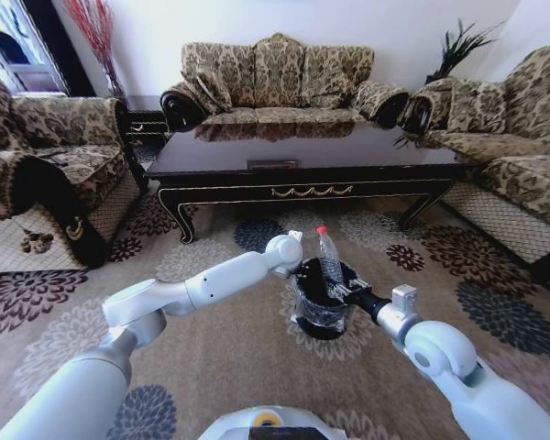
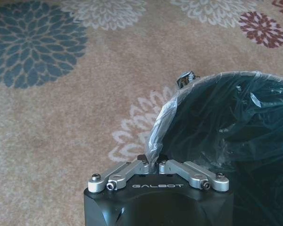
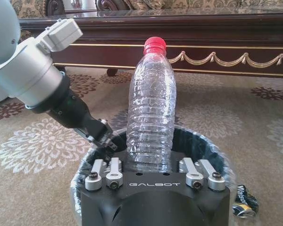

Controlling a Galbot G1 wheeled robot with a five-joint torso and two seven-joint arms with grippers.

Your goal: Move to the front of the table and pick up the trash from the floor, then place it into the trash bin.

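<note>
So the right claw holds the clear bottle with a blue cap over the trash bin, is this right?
Not quite: the cap is red, as the right wrist view shows. The right claw does hold the clear bottle upright over the trash bin.

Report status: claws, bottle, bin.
Left claw shut on bin liner. Right claw holds clear bottle upright over trash bin. Dark wrapper on floor beside bin.

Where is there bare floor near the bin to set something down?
Free: floor between trash bin and table, and beside the left armchair. Crowded: the bin's rim, where left tool, right tool and bottle meet.
</note>
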